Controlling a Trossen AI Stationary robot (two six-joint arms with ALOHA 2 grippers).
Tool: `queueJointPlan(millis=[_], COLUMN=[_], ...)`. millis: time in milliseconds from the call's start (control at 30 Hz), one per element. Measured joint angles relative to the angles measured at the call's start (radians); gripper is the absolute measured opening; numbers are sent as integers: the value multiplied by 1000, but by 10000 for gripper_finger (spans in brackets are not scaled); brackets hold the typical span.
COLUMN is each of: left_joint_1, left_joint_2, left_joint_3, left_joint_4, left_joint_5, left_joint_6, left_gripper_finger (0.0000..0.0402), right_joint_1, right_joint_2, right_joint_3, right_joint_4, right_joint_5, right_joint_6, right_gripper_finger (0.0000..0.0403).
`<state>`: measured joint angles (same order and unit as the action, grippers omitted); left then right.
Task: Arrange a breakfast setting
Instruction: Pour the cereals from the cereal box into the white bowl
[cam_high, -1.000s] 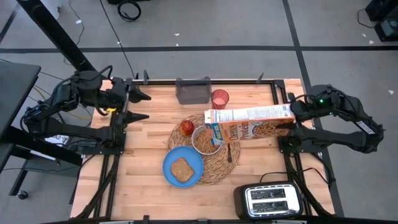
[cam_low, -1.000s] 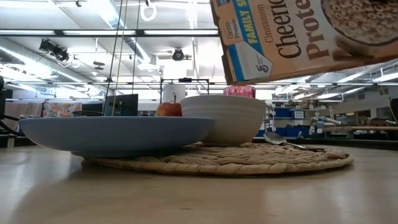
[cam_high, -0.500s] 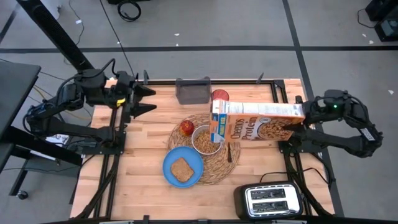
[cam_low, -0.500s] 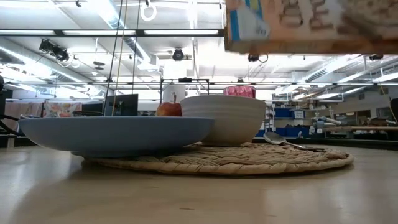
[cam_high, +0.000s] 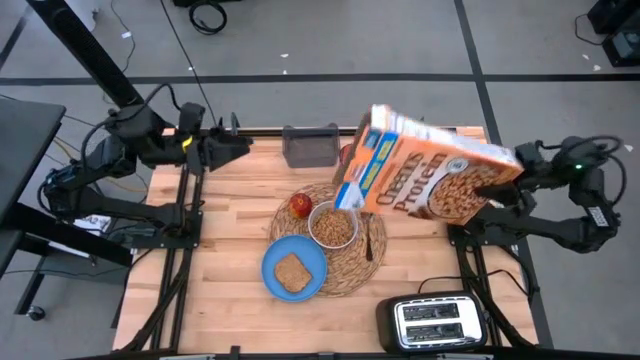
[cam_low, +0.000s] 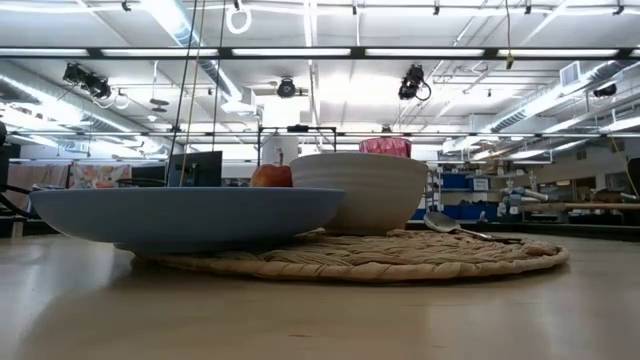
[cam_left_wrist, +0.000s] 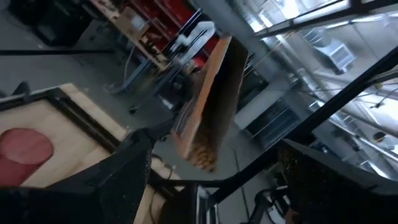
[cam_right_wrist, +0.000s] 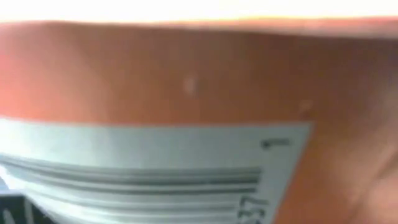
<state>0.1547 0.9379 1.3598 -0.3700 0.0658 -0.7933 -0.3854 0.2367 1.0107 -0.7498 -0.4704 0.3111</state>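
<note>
The round straw placemat (cam_high: 345, 268) lies mid-table. On it stand the white bowl (cam_high: 332, 227) with cereal, the red apple (cam_high: 301, 205) and the metal spoon (cam_high: 368, 242). The blue plate (cam_high: 280, 258) with the toast slice (cam_high: 292, 272) overlaps its near left edge. My right gripper (cam_high: 495, 190) is shut on the Cheerios Protein box (cam_high: 430, 175), high above the mat's right side. The box hides most of the red cup (cam_high: 346, 153). My left gripper (cam_high: 240, 148) is open and empty at the far left corner. My right gripper holds the box by its end toward the table's right (cam_high: 500, 172), coming level from the right. One dark finger (cam_high: 487, 188) lies on the printed front face; the other is hidden behind the box. The box is lifted clear, tilted, its other end (cam_high: 348, 192) over the bowl's far side.
A grey tray (cam_high: 310, 147) stands at the far edge. The black-and-silver toaster (cam_high: 435, 322) sits at the near right corner. Bare wood lies left of the mat and along the near edge. The low view shows the plate (cam_low: 180, 215), bowl (cam_low: 365, 190) and mat (cam_low: 350, 258), not the box.
My right gripper has risen and drawn toward the table's right with the box. The box has left the low view upward, turned its front face up, and its low end has lifted away from the bowl. My left gripper has moved toward the far edge and tipped upward.
</note>
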Motion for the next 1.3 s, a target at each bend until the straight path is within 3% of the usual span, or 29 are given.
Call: queueJointPlan(millis=[400, 533, 733, 933, 1133, 1300], left_joint_1=[-32, -37, -55, -54, -54, -53], left_joint_2=[97, 170, 271, 354, 434, 461], left_joint_3=[0, -3, -1, -1, -2, -2], left_joint_4=[217, 293, 563, 716, 857, 912], left_joint_5=[-41, -23, -20, -3, -43, -50], left_joint_6=[97, 245, 492, 578, 626, 649], left_gripper_finger=[354, 354, 354, 354, 354, 354], right_joint_1=[-1, -1, -1, -1, -1, -1], right_joint_2=[70, 148, 339, 652, 898, 988], right_joint_3=[-30, -104, -212, -215, -141, -93], right_joint_4=[619, 930, 1471, 1967, 2010, 2019], right_joint_5=[49, 37, 55, 106, 60, 84], right_joint_6=[222, 293, 445, 585, 547, 493], right_gripper_finger=[235, 235, 235, 235, 235, 235])
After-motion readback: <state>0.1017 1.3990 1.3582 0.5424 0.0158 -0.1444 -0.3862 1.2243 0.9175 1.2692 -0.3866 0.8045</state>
